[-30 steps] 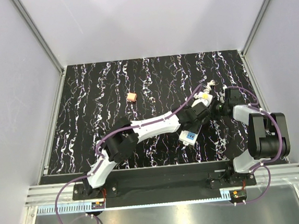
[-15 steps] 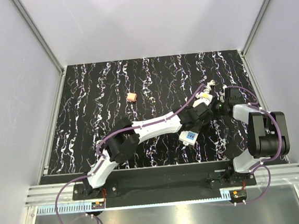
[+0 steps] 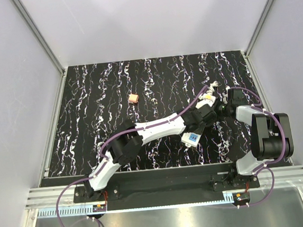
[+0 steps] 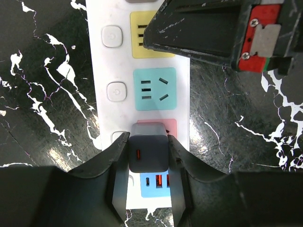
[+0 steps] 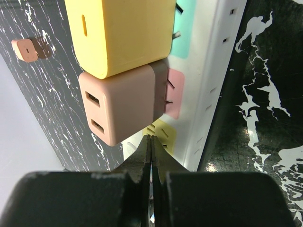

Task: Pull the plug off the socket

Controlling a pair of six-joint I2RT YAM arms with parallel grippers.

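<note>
The socket lies right on the counter, a charger block plugged into it; the plug is on the socket, in the left gripper.

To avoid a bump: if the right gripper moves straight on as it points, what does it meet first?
Probably the socket strip, at its yellow outlet face just beyond the shut right gripper, below the pink cube; depth is unclear.

A left arm of white shells and black joints is being shown at lower centre, with a purple cable being looped from its base. A black-and-grey right arm is being shown at the right. Scuffed black fingers and a red plate fixed with two screws are being seen in the left wrist view.
</note>
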